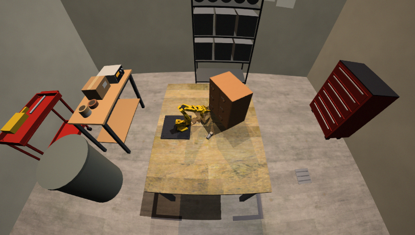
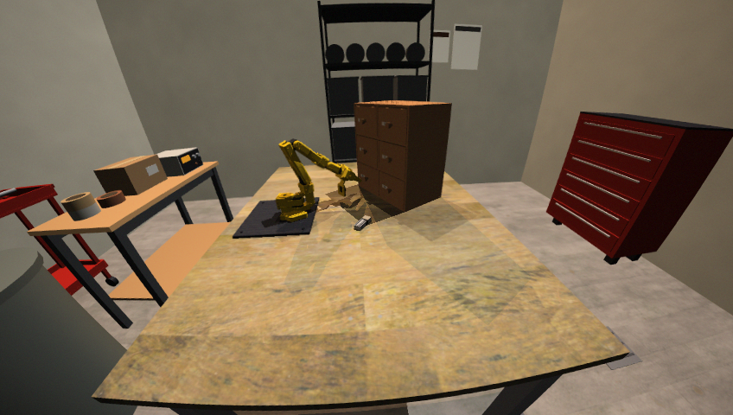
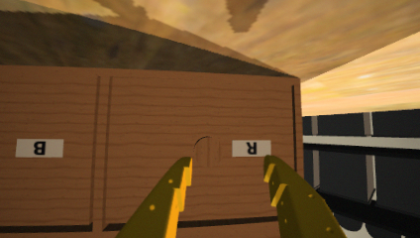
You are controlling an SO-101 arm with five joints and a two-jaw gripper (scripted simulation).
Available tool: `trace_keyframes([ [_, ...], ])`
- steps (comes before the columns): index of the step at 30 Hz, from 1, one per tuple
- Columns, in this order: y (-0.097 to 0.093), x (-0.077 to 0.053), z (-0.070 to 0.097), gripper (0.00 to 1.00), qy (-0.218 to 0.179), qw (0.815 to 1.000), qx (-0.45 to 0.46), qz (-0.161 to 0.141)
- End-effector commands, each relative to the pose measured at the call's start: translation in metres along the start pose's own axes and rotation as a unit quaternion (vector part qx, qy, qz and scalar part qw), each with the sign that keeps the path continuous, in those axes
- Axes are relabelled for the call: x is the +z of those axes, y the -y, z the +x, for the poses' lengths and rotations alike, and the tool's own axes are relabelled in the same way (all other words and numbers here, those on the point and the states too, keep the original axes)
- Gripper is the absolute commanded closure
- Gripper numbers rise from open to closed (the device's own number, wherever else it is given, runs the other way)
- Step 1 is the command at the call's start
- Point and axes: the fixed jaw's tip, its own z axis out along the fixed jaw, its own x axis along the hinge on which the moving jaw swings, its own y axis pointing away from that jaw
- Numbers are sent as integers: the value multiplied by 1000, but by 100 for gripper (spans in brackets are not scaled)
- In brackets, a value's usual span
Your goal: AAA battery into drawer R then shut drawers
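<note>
Your pincer [image 3: 229, 184] sits low against the front of the brown chest [image 2: 411, 154], jaws a little apart with nothing between them. In the wrist view the two yellow fingers stand to either side of a small round knob [image 3: 205, 150] on the drawer front, not touching it as far as you can see. Just beside that knob is a white label reading R [image 3: 251, 148], shown upside down in this view; the neighbouring drawer front carries a white label reading B [image 3: 39, 148], also inverted. Both of those drawers look shut, with only thin dark seams around them.

The AAA battery [image 2: 362, 222] lies on the table [image 2: 360, 308], near the chest's front corner and apart from your pincer; from the top view it shows as a small grey piece [image 1: 209, 135] just in front of the chest. No writing on it can be read.

The arm [image 2: 303, 169] stands on a black base plate [image 2: 246, 228] to the side of the chest, reaching across to the chest's bottom row of drawers
</note>
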Motion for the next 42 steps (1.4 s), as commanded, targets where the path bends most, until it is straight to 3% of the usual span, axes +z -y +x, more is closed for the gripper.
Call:
trace_keyframes([
  [1, 2, -9, -7, 79, 4, 1000, 3, 4],
  [5, 3, -14, -13, 79, 5, 1000, 5, 5],
  [15, 3, -14, -13, 79, 5, 1000, 5, 5],
  [32, 4, -29, -2, 79, 64, 998, 7, 6],
  [42, 5, -46, 4, 79, 104, 994, 8, 6],
])
